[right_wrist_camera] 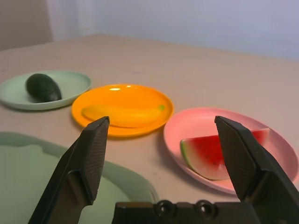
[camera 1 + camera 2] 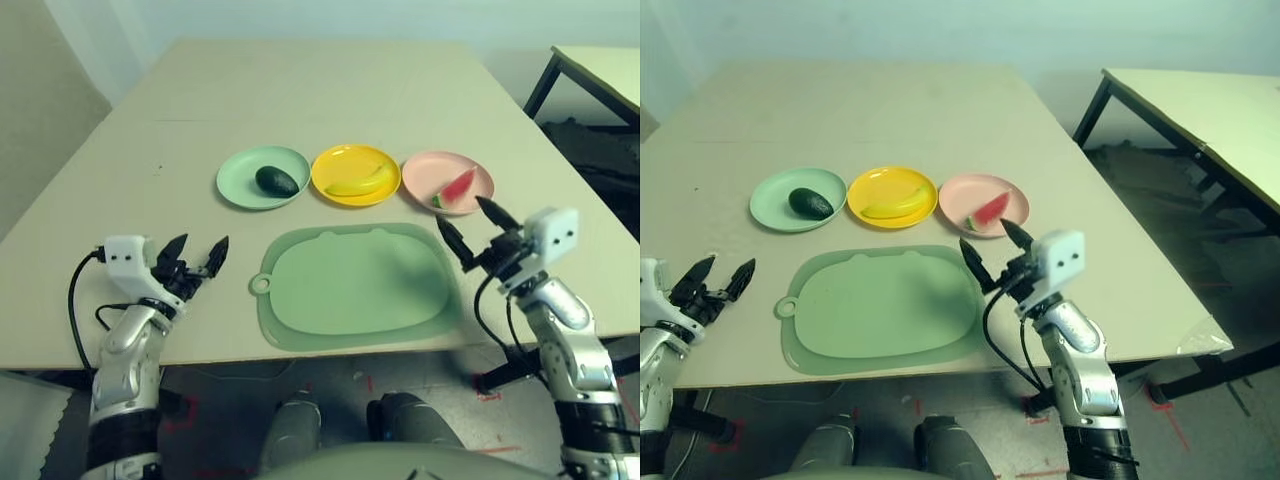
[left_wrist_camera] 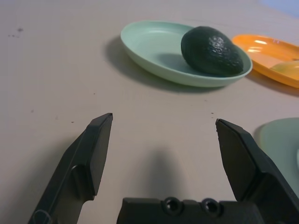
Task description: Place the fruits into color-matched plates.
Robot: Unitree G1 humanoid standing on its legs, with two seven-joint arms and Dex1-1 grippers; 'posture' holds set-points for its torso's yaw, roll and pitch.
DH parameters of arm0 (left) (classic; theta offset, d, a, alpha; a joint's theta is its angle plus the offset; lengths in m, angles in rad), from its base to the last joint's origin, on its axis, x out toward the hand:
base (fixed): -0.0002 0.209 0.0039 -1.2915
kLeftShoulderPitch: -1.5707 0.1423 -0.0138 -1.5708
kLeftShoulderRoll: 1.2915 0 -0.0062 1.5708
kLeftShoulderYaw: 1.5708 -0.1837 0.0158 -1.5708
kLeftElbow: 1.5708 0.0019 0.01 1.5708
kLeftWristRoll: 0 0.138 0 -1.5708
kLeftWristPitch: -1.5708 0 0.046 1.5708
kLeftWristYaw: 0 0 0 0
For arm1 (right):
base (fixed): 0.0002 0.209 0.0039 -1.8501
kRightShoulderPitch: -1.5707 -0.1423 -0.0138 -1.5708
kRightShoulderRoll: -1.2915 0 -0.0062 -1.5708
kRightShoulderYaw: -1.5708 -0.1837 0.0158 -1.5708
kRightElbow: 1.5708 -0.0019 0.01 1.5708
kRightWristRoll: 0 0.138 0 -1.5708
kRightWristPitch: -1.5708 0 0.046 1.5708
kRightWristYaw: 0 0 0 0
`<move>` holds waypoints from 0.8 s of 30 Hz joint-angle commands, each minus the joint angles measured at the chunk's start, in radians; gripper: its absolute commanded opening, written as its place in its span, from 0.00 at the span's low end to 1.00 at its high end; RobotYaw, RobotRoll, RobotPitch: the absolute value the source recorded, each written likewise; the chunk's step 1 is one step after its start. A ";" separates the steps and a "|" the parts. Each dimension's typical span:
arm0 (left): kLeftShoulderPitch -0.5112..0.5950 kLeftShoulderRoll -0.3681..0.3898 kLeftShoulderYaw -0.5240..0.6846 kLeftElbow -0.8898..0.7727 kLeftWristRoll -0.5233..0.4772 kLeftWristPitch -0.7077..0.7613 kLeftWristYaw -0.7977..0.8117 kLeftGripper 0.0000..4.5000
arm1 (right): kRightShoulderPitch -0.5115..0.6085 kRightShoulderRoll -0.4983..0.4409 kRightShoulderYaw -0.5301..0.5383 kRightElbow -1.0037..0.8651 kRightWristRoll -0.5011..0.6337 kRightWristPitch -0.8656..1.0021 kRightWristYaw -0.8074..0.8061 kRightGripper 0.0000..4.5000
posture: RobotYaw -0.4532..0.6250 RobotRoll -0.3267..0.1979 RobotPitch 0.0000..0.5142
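Three plates stand in a row across the table. The dark green avocado lies in the mint green plate on the left. The yellow banana rests in the yellow plate in the middle. The red watermelon wedge lies in the pale pink plate on the right. My left gripper is open and empty near the table's front left, well short of the green plate. My right gripper is open and empty just in front of the pink plate.
A larger green cutting mat lies bare at the front middle, between my two grippers. A second table stands off to the right, with dark clutter on the floor beneath it.
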 commanded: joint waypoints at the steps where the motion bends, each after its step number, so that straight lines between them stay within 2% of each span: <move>1: -0.011 0.010 -0.015 -0.006 -0.002 0.009 0.000 1.00 | -0.028 -0.052 -0.071 -0.024 -0.004 0.079 -0.050 1.00 | 0.45 0.62 0.17; 4: -0.020 0.015 -0.017 0.004 -0.001 0.005 -0.005 1.00 | -0.023 -0.109 -0.066 -0.060 0.019 0.130 -0.002 1.00 | 0.45 0.62 0.17; 11: -0.040 0.013 -0.034 0.006 0.004 -0.005 -0.005 1.00 | 0.021 -0.081 -0.057 -0.078 0.034 0.150 -0.008 1.00 | 0.46 0.62 0.17; 17: -0.053 0.017 -0.036 -0.010 0.001 -0.002 0.003 1.00 | 0.036 -0.010 -0.060 -0.047 0.046 0.124 -0.019 1.00 | 0.48 0.62 0.15; 21: -0.044 0.020 -0.022 -0.028 -0.006 0.000 0.013 1.00 | 0.066 0.110 -0.131 -0.067 0.135 0.083 -0.069 1.00 | 0.50 0.62 0.15; 24: -0.040 0.020 -0.020 -0.047 -0.012 0.009 0.020 1.00 | 0.102 0.157 -0.137 -0.078 0.126 0.016 -0.066 1.00 | 0.50 0.62 0.16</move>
